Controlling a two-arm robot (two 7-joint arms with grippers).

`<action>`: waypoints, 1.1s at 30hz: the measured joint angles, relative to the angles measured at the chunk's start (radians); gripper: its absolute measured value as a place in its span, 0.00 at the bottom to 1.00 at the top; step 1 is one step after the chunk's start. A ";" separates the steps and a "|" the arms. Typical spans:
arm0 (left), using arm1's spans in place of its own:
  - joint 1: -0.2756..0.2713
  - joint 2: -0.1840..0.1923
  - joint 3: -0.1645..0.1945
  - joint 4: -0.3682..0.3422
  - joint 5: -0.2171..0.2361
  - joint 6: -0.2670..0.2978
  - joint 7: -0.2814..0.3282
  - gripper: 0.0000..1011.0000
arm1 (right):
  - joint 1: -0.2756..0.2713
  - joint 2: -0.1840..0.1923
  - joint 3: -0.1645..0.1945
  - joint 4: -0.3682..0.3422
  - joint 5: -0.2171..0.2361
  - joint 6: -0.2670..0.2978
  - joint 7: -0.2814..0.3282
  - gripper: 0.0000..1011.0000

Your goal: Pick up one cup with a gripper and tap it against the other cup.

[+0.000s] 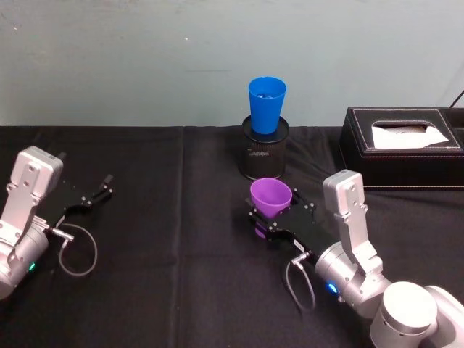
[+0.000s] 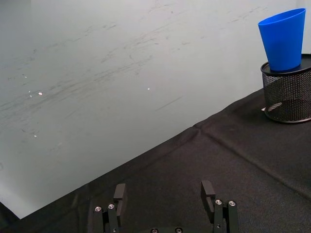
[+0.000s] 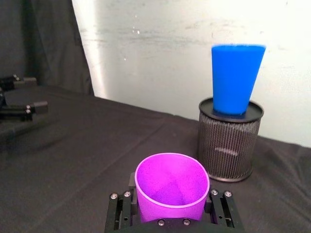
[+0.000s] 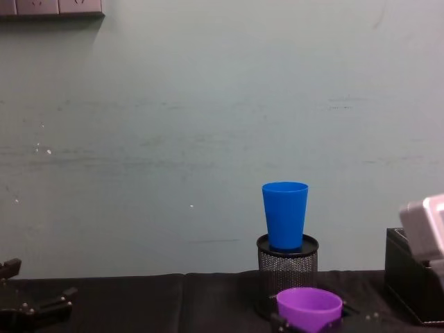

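Black two-fingered right gripper (image 1: 281,212) pinched the purple tapered plastic tumbler (image 1: 270,196) around the middle of its wall, mid-table on the black-clothed table (image 1: 145,246). It sat just in front of the black mesh pen holder (image 1: 262,156) that carried the bright blue plastic tumbler (image 1: 267,104). You needed to raise purple to blue's height and touch lightly, since blue looked easy to topple. Left gripper (image 2: 163,191) lay spread near the table's left edge.

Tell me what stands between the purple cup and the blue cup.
The black mesh pen holder. The right gripper holds the purple cup before the black mesh holder; the blue cup stands higher, on its top. The left gripper sits open at far left.
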 joint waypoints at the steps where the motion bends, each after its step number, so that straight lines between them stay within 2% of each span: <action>1: 0.000 0.000 0.000 0.000 0.000 0.000 0.000 0.99 | -0.008 0.006 0.006 -0.023 -0.002 0.012 -0.001 0.72; 6: 0.000 0.000 0.000 0.000 0.000 0.000 0.000 0.99 | -0.032 0.028 0.031 -0.121 -0.004 0.065 -0.007 0.72; 9: 0.000 0.000 0.000 0.000 0.000 0.000 0.000 0.99 | -0.052 0.048 0.057 -0.205 -0.001 0.111 -0.009 0.72; 13: 0.000 0.000 0.000 0.000 0.000 0.000 0.000 0.99 | -0.064 0.059 0.078 -0.260 0.003 0.147 -0.008 0.72; 21: 0.000 0.000 0.000 0.000 0.000 0.000 0.000 0.99 | -0.078 0.059 0.104 -0.296 -0.005 0.176 -0.008 0.72; 33: 0.000 0.000 0.000 0.000 0.000 0.000 0.000 0.99 | -0.077 0.060 0.102 -0.296 -0.004 0.177 -0.008 0.72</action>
